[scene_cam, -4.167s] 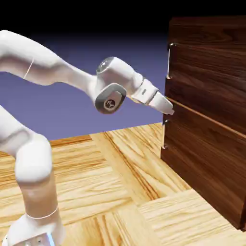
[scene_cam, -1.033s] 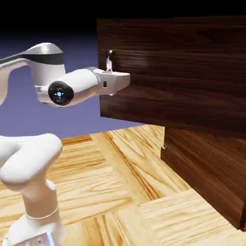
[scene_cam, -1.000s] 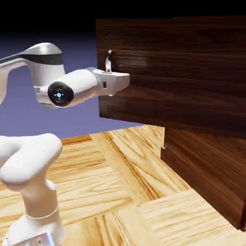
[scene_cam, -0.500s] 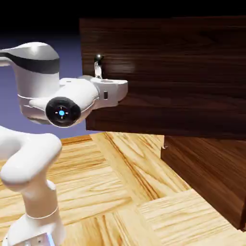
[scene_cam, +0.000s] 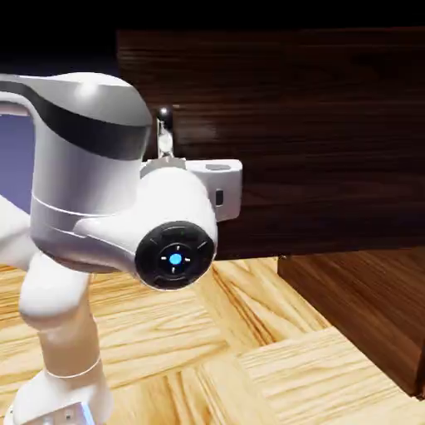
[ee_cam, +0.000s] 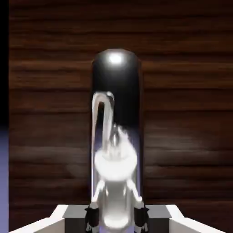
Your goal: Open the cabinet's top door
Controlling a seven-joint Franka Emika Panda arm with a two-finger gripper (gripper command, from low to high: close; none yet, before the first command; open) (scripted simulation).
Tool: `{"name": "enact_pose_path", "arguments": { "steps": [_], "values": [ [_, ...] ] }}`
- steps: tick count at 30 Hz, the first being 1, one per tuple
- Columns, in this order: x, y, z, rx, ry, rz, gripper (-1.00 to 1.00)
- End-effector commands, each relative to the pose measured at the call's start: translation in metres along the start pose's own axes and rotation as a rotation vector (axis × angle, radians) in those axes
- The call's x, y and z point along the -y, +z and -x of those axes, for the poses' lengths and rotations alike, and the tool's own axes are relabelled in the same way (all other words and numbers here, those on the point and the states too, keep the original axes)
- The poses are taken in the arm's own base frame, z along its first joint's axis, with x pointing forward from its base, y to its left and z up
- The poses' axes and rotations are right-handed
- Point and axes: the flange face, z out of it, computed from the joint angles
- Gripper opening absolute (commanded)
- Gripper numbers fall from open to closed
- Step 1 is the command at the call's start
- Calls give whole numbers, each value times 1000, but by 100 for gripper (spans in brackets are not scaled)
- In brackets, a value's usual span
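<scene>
The cabinet (scene_cam: 365, 307) is a dark walnut box on the exterior view's right. Its top door (scene_cam: 315, 141) stands swung far out, its wide grained panel reaching left past my arm. The door's silver bar handle (scene_cam: 163, 124) sticks up just above my white hand. My gripper (scene_cam: 168, 156) is shut on that handle, though the bulky wrist hides most of the fingers there. In the hand view the shiny handle (ee_cam: 116, 136) fills the middle against the door's wood (ee_cam: 182, 113). It sits clamped between my gripper (ee_cam: 117, 217) and its dark fingertips (ee_cam: 92, 216).
The lower door (scene_cam: 357, 290) stays flush with the cabinet's body under the swung panel. My arm's large wrist joint (scene_cam: 174, 253) looms close in front of the open door. A light parquet table (scene_cam: 249, 365) lies below.
The top door has swung further out toward the exterior view's left with the handle in my grip. My arm has pulled back and now looms larger in the exterior view.
</scene>
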Motion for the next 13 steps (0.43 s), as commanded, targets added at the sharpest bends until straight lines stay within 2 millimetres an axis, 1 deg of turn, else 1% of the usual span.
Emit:
{"name": "enact_pose_path", "arguments": {
  "steps": [1,6,13],
  "values": [
    [-2,-8,-2,10,0,-10,-100],
    [-10,-41,-9,56,0,-56,-100],
    [-20,-77,-20,108,0,-108,-100]
  ]
}}
